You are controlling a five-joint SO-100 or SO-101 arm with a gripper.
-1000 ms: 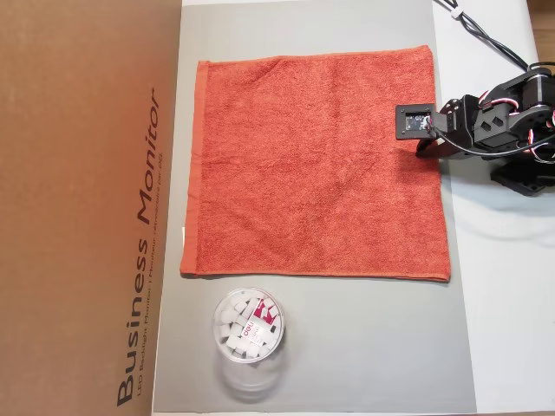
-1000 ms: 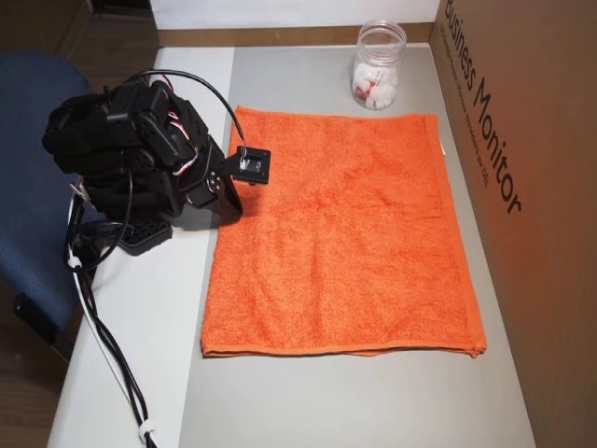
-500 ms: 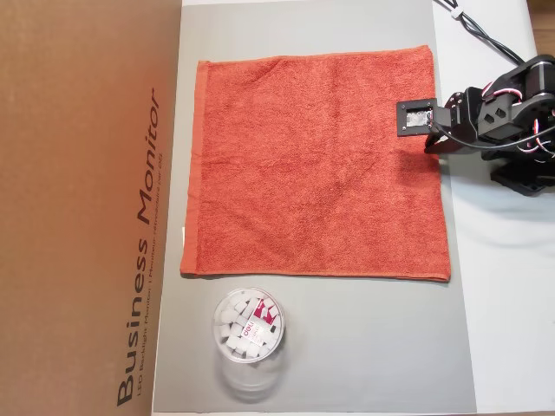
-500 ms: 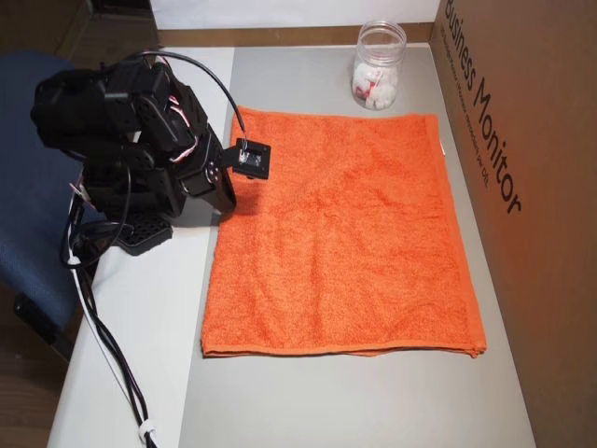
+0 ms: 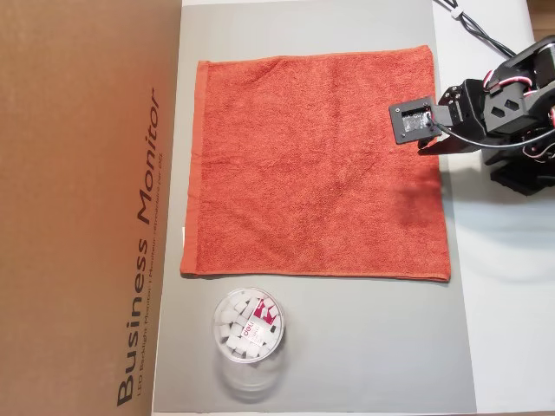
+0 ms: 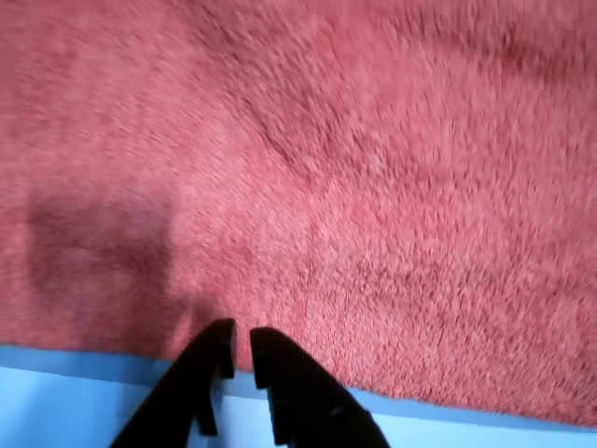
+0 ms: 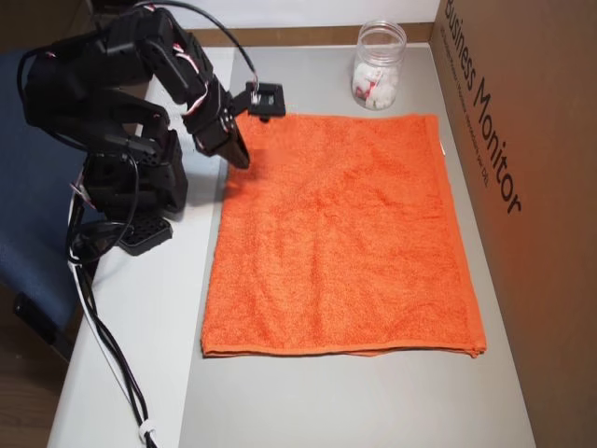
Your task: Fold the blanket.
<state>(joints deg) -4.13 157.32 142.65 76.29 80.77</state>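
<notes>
overhead views: both look down on the towel from opposite sides, sharing arm, jar and box.
wrist view: close, facing down over the towel's edge.

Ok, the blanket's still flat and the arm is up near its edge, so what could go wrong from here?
The gripper looks nearly shut above the blanket edge; coming down like that, it may push the terry instead of pinching it.

It hangs nearer the middle of that side than a corner, so a lift there could bunch the cloth rather than fold it straight.

The plastic jar stands close beside one hem; a dragged blanket might nudge or tip it.
</notes>
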